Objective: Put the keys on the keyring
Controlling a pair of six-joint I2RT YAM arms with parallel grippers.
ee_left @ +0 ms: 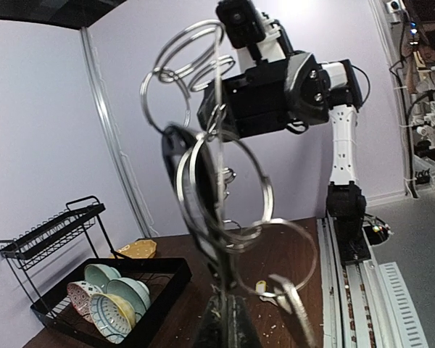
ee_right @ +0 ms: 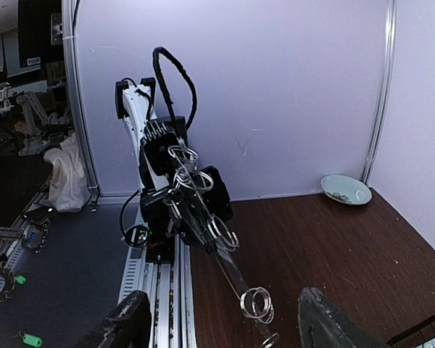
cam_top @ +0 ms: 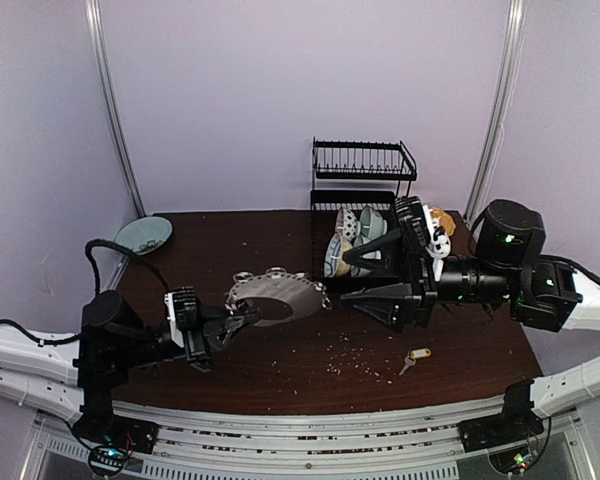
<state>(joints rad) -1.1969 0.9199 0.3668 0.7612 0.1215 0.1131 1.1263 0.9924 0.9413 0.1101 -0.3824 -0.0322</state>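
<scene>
The keys, a silver key on a yellow tag, lie on the brown table to the front right, apart from both grippers. The yellow tag also shows in the left wrist view. My left gripper is shut on the rim of the keyring, a large grey hoop with small rings hanging from it, held above the table's middle. In the left wrist view the keyring rises edge-on from the shut jaws. My right gripper is open and empty, just right of the hoop. In the right wrist view the keyring points between the fingers.
A black dish rack with several bowls stands at the back right, just behind my right gripper. A pale blue plate lies at the back left. A yellow item sits right of the rack. Crumbs are scattered on the table.
</scene>
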